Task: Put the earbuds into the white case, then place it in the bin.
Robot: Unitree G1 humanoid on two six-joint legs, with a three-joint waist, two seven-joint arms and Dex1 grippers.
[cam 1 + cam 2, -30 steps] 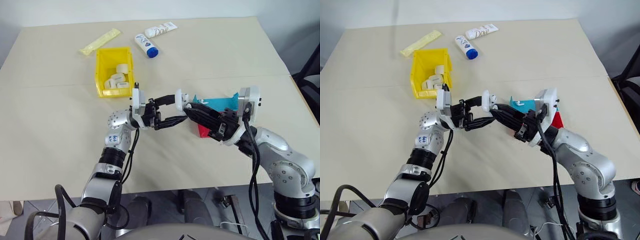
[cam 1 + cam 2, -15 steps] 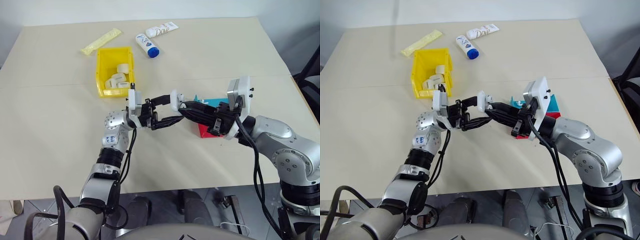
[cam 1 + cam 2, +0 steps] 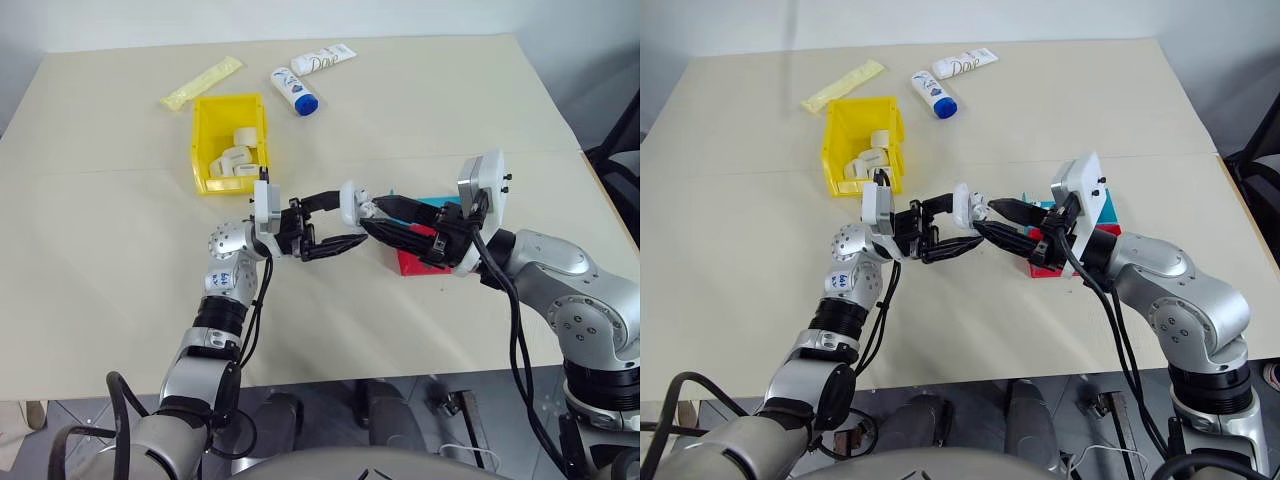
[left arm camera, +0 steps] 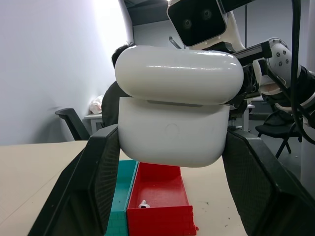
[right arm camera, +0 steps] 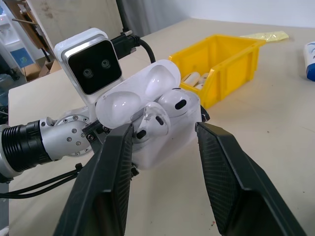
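White case [image 5: 152, 125], lid up, sits clamped in the left gripper [image 3: 335, 222] above the table [image 3: 120, 240]. The right gripper [image 5: 165, 147], fingers spread and empty, flanks the earbuds [image 5: 165, 113] seated in it. Beyond the left arm lies the bin [image 3: 205, 140], the nearer reach for that arm.

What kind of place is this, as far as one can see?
Probably a lab or office test room: a plain beige table with a yellow bin, an office chair and desks behind.
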